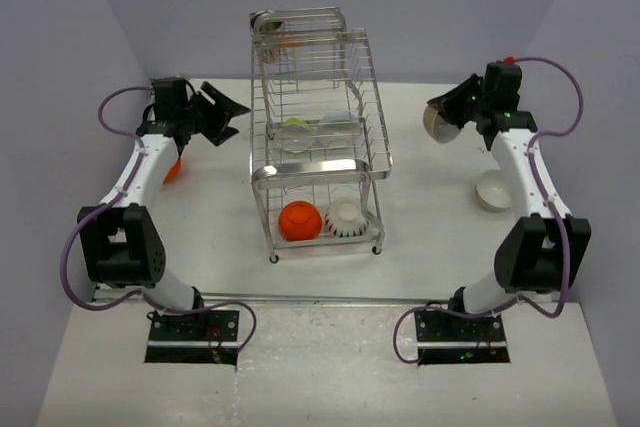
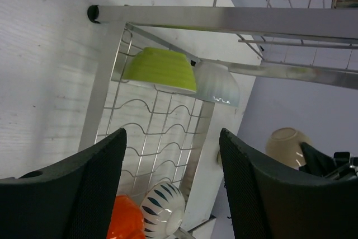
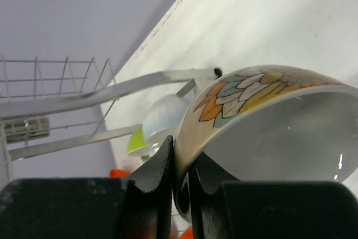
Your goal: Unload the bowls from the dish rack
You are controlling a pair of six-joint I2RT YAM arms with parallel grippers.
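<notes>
The chrome dish rack stands mid-table. Its lower tier holds an orange bowl and a white ribbed bowl. The upper tier holds a lime-green bowl and a pale bowl, and something orange sits at the top back. My left gripper is open and empty, left of the rack; its view shows the green bowl and the pale bowl. My right gripper is shut on the rim of a cream bowl with a leaf pattern, held in the air right of the rack.
An orange bowl sits on the table under my left arm. A white bowl sits on the table by my right arm. Purple walls close in the back and both sides.
</notes>
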